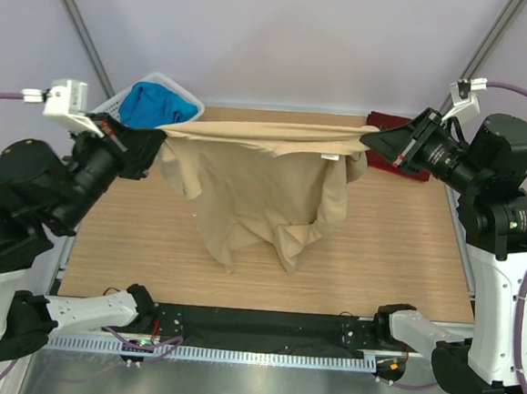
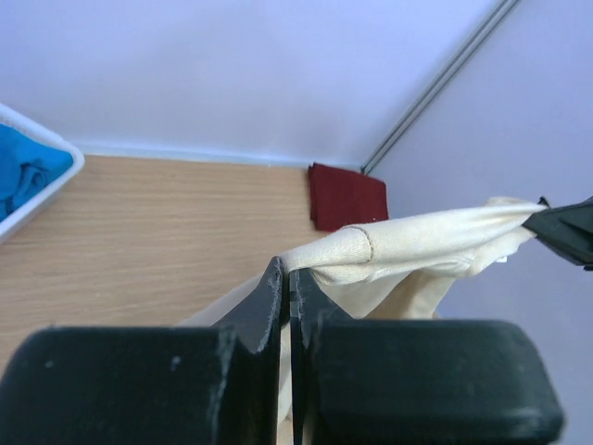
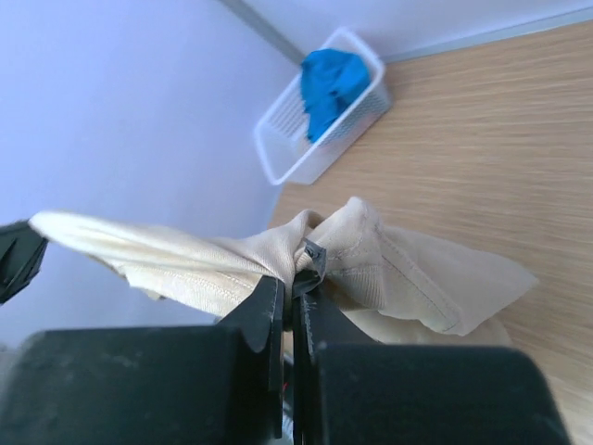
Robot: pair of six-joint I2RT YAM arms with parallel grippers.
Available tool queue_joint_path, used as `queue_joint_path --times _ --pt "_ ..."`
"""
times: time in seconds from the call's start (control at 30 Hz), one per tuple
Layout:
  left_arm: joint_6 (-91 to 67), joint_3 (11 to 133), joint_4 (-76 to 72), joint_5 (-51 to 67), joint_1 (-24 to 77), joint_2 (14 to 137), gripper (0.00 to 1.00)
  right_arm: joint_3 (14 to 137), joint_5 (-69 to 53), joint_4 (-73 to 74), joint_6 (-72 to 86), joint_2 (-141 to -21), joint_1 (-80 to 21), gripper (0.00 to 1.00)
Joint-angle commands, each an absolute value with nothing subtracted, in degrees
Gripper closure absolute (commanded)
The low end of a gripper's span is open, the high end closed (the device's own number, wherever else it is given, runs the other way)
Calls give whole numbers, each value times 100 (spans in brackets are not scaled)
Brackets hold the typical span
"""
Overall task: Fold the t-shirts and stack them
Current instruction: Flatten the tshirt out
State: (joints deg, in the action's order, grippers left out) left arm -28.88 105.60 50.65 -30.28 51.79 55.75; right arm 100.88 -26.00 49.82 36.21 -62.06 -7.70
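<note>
One high camera behind the arms [image 1: 59,190], plus a close one riding each wrist.
The overhead view looks down and forward over the whole table [image 1: 404,263] from well back, with the arms' bases at its bottom edge. The left wrist camera sits right behind the left gripper [image 2: 283,269], facing along the stretched tan shirt [image 2: 417,246] toward the maroon shirt [image 2: 347,197] in the far corner. The right wrist camera sits behind the right gripper [image 3: 292,286] and faces the opposite way, toward the basket [image 3: 310,156]. All three share the tan shirt.
</note>
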Motion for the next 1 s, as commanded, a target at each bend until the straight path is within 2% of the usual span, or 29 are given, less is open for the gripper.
queue_joint_path --times 0.0,0.27,0.47,0.63,0.77,0.87,0.97 --pt "-2488 11012 5045 -3972 5115 5168 100 10257 -3426 4413 4218 -6214 -747 99" --pt "-2364 11311 4896 -3745 5115 5133 100 10213 -3999 4263 4368 -6284 -984 99" --pt "-2136 11740 4887 -3814 5124 5440 100 10151 -3596 4045 4157 -6968 -1344 99" --pt "-1767 12137 4992 -4323 5124 5528 100 10739 -3165 3385 4543 -7856 -1678 99" --pt "-1530 12191 4686 -4999 5115 5275 100 11399 -3190 3314 4544 -8402 -2370 99" --pt "-1346 11788 4124 -5571 5124 4923 100 10771 -3540 2606 4544 -8166 -2846 99" --pt "-915 11706 3420 -5425 5124 4667 100 10145 -4024 2014 4676 -7762 -3461 99"
